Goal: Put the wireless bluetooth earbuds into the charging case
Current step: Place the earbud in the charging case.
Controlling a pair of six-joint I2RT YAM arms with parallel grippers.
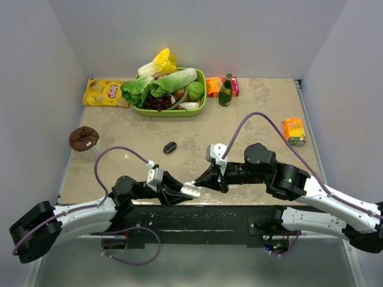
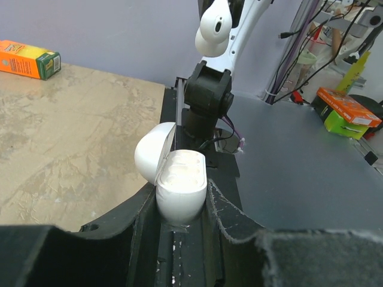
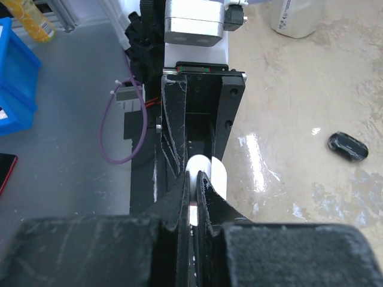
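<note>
Right gripper (image 3: 192,179) | pinched white earbud (image 3: 192,214) plainly visible | left gripper (image 2: 181,197) clamps case (image 2: 179,179)

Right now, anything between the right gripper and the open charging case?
Only a white earbud. The left gripper holds the charging case with its lid swung aside, cavity exposed. The right gripper, shut, sits above the case. It pinches the earbud.

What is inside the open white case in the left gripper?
The white case shows only pale moulded hollows; whether anything sits in them is unclear. The left gripper covers its base.
</note>
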